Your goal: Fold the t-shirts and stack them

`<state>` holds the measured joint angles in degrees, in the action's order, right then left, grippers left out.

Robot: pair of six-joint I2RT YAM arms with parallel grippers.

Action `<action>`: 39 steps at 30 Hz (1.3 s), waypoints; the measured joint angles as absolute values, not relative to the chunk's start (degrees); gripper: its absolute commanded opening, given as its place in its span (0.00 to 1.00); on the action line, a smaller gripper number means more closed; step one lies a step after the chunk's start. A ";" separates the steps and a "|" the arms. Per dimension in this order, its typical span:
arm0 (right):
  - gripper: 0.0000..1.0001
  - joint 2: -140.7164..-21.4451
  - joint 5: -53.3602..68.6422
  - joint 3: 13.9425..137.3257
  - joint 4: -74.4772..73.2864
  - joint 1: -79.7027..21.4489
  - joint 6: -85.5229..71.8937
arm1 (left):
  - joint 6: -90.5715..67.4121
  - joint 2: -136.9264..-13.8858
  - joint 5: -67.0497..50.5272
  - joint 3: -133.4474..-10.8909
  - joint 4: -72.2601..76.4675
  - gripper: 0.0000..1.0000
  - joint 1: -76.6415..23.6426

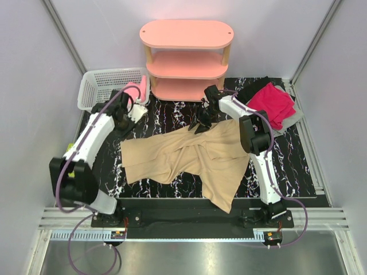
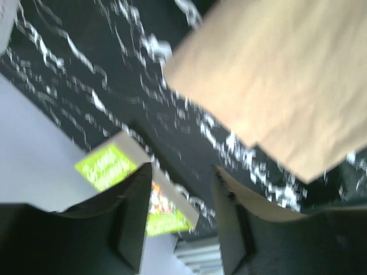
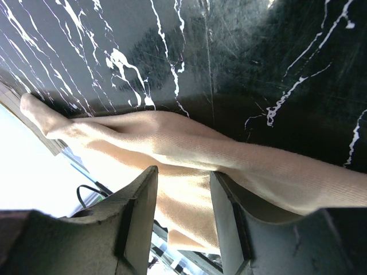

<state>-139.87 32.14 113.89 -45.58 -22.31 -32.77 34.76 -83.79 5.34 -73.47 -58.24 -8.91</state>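
Note:
The large tan-beige t-shirt [image 1: 189,160] lies spread and rumpled on the black marbled mat [image 1: 298,166]. My right gripper [image 1: 202,125] is at its far edge. In the right wrist view the gripper [image 3: 183,172] is open, with a raised fold of the tan cloth [image 3: 172,134] at its fingertips. My left gripper [image 1: 137,112] hovers off the shirt's far left corner, open and empty [image 2: 182,169], with the tan cloth [image 2: 275,74] to its upper right. The magenta-red t-shirt [image 1: 272,103] lies on a grey one [image 1: 291,119] and a black one [image 1: 252,89] at the far right. The light pink one [image 1: 135,90] hangs in the basket.
A white mesh basket [image 1: 103,86] stands at the far left. A pink three-tier shelf [image 1: 186,57] stands at the back centre. A green label [image 2: 106,166] shows at the mat's left edge. Grey walls close in both sides.

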 measured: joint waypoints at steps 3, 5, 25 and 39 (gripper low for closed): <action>0.51 -139.87 32.12 113.89 -45.60 -22.31 -32.77 | 32.32 -90.39 4.03 -75.07 -54.63 0.41 -9.08; 0.51 -139.85 32.10 113.89 -45.58 -22.33 -32.77 | 30.79 -95.39 3.25 -74.96 -52.82 0.40 -9.21; 0.51 -139.85 31.99 113.99 -45.80 -21.98 -32.84 | 27.70 -112.38 3.70 -77.25 -49.84 0.37 -9.54; 0.55 -142.21 32.69 118.56 -48.56 -16.84 -32.99 | 29.19 -116.68 7.25 -84.09 -44.86 0.33 -6.11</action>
